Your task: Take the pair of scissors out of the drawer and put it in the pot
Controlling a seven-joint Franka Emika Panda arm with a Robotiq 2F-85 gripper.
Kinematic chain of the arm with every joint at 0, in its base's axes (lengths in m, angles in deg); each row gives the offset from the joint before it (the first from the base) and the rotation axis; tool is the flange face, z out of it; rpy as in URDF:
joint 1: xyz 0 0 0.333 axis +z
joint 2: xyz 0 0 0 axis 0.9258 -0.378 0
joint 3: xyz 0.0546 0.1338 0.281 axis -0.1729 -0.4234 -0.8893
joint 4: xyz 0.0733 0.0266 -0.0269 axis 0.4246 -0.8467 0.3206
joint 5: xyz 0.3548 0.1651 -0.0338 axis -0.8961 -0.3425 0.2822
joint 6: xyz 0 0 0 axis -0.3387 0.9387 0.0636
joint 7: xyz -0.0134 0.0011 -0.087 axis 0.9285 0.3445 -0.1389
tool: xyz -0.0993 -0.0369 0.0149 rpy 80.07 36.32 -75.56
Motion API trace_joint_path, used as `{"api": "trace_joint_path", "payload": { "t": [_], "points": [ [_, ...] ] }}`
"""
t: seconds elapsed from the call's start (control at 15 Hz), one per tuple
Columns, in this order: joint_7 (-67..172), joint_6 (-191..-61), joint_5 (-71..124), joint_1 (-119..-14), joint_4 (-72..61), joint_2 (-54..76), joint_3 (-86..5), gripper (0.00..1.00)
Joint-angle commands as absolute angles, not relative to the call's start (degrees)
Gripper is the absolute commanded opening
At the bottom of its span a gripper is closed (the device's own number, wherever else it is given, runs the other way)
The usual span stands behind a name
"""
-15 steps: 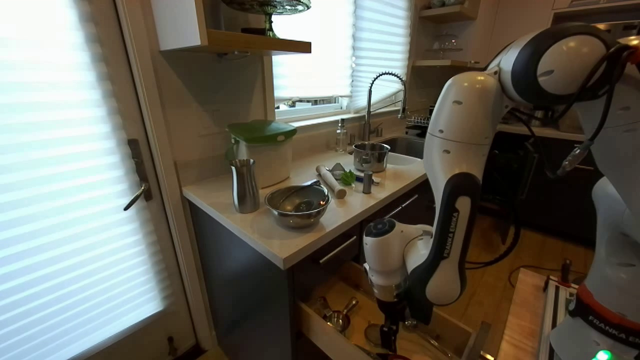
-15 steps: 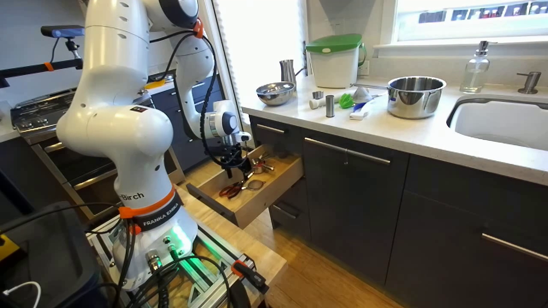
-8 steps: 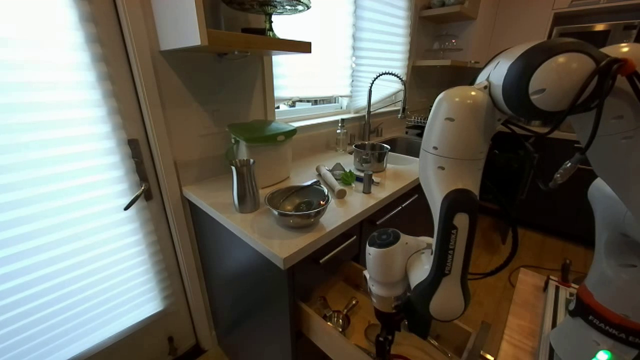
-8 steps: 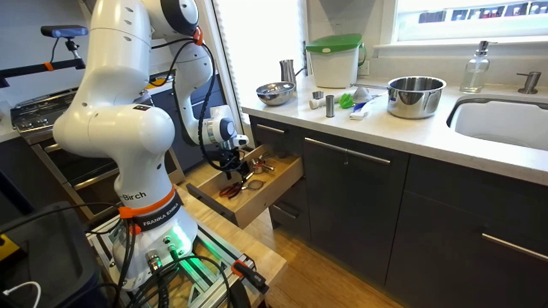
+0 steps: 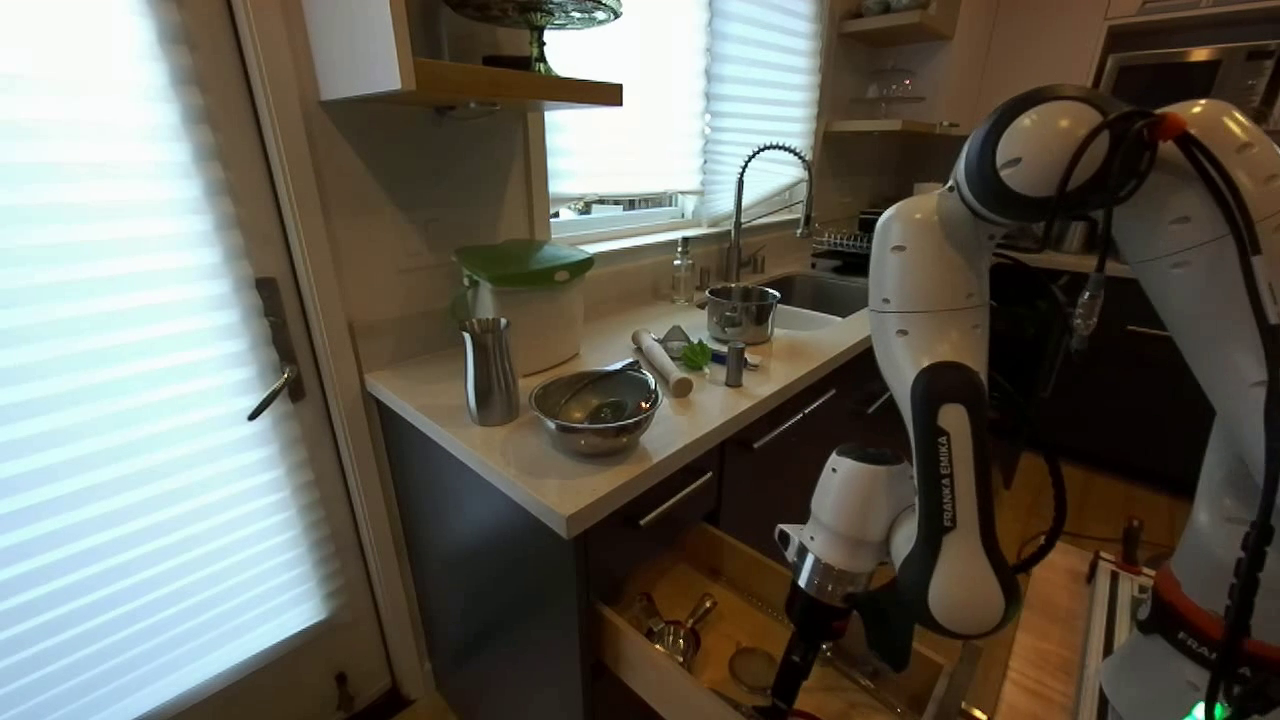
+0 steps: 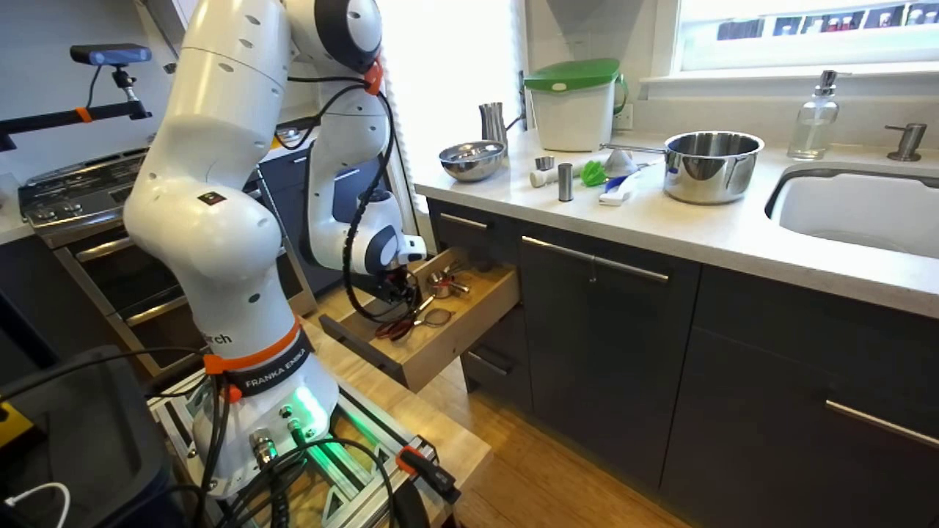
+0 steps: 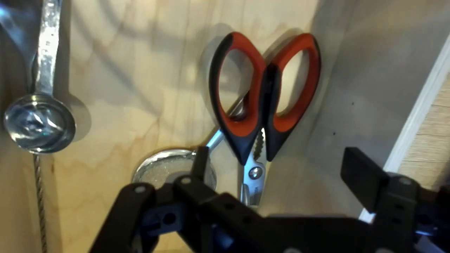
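The scissors, with red and black handles, lie in the open drawer with its pale wood interior. They also show in an exterior view, partly behind my arm's cable. My gripper is open and empty above them in the wrist view. The scissors' pivot and blades lie between the fingers, nearer the left finger; the blade ends are hidden by the gripper. In an exterior view the gripper reaches down into the drawer, tilted. The steel pot stands upright on the counter by the sink; it also shows here.
A small strainer lies beside the scissors, its handle passing under them. Measuring spoons and cups lie deeper in the drawer. The counter holds a metal bowl, a steel canister and a green-lidded bin.
My arm has shifted and the wrist has turned, so the hand now tilts instead of hanging nearly upright in an exterior view. The scissors, drawer and pot have not moved.
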State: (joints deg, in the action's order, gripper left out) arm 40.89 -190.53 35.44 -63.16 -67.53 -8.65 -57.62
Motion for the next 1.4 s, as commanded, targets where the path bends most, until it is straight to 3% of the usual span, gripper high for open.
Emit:
{"api": "trace_joint_path", "payload": {
  "t": [0.0,0.67,0.87,0.93,1.0,1.07,1.33],
  "points": [
    [44.8,-192.1,37.3,-74.6,-69.7,-10.9,-63.6,0.99],
    [49.8,-177.1,34.2,-84.7,-63.9,-13.5,-68.4,0.85],
    [52.5,-171.2,32.2,-84.6,-59.9,-15.1,-68.6,0.68],
    [53.1,-169.0,31.0,-83.6,-58.2,-15.7,-68.2,0.64],
    [54.2,-167.3,30.1,-83.2,-57.1,-16.1,-68.1,0.66],
    [55.3,-165.4,29.1,-82.7,-55.7,-16.6,-68.0,0.6],
    [58.6,-159.8,25.8,-80.1,-51.4,-18.2,-67.1,0.6]
  ]
}}
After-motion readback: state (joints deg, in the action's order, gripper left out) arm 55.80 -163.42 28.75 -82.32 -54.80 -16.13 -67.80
